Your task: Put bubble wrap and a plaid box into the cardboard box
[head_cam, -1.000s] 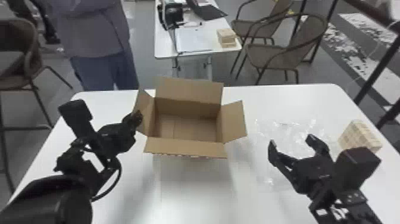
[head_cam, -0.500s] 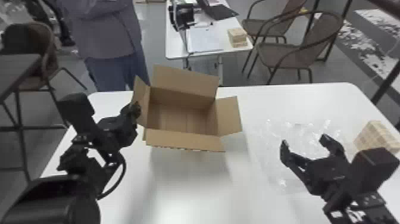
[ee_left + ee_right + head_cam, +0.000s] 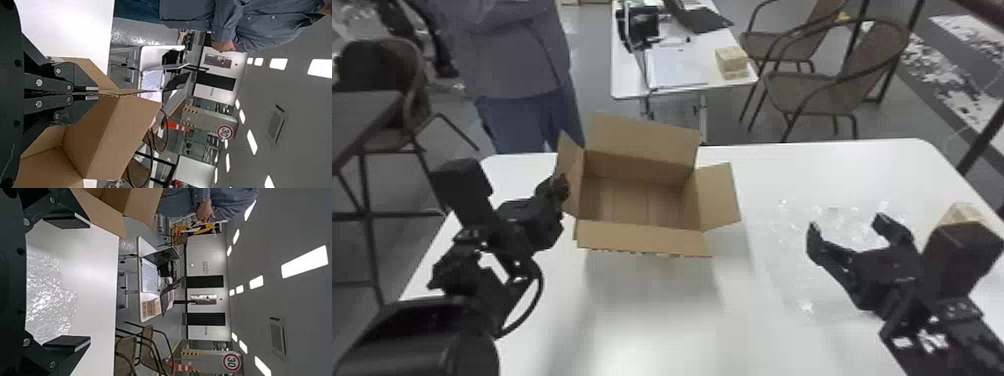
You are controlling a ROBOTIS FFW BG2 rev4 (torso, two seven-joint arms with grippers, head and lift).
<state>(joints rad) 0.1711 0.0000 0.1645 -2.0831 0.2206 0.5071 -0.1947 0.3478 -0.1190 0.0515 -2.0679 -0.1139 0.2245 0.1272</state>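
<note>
Left gripper [image 3: 561,186] had its jaws closed on the left flap [image 3: 572,165] of the cardboard box [image 3: 642,200], which stood upright, flaps up, on the white table [image 3: 632,330]. Right gripper [image 3: 848,227] was wide open, held near the bubble wrap. Bubble wrap [image 3: 51,299] lay spread on the table, right of the cardboard box. Plaid box [image 3: 963,213] sat farther right, partly hidden behind the right arm.

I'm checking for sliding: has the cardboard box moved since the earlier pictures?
Yes, the cardboard box shifted left, nearer the table's far-left corner.
</note>
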